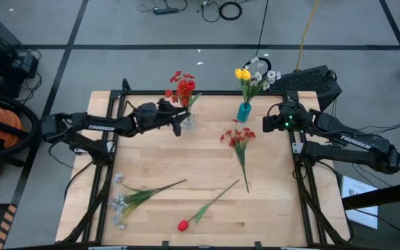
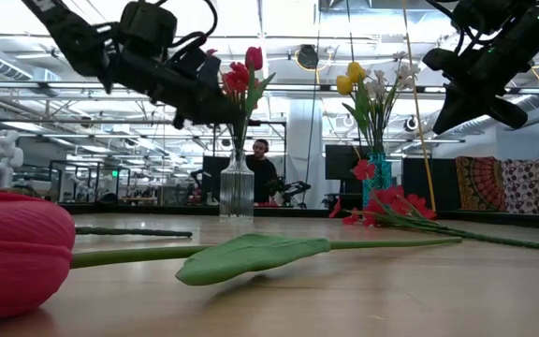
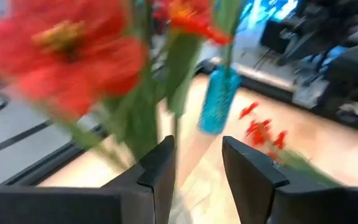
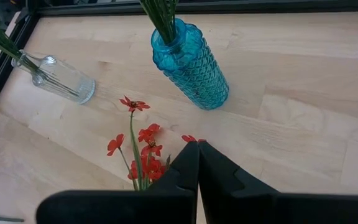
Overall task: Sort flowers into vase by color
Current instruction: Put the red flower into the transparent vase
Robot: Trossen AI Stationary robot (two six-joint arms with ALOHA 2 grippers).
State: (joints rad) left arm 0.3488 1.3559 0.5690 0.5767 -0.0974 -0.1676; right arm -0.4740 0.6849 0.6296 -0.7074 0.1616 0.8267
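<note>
Red flowers [image 1: 182,87] stand with their stems in a clear glass vase [image 1: 187,123] at the far left. My left gripper [image 3: 197,143] is open and level just above the vase's neck, right at the stems [image 3: 174,118]. Yellow and white flowers [image 1: 252,78] stand in a blue vase [image 1: 244,111]. On the wood lie a red cluster spray [image 1: 238,135], a red tulip [image 1: 183,225] and a white-grey spray [image 1: 120,201]. My right gripper [image 4: 197,144] is shut and hovers over the red spray [image 4: 142,149], beside the blue vase [image 4: 191,65]. My left gripper stands open at the red flowers' stems [image 3: 174,118], coming level from the table's left. One green stem runs down along the inner edge of one finger [image 3: 160,168]. Whether that finger touches it, I cannot tell.
A black frame rail [image 1: 207,92] borders the wooden table. The fallen tulip's stem and leaf [image 2: 251,255] stretch across the near middle. Bare wood lies between the two vases and at the near right.
</note>
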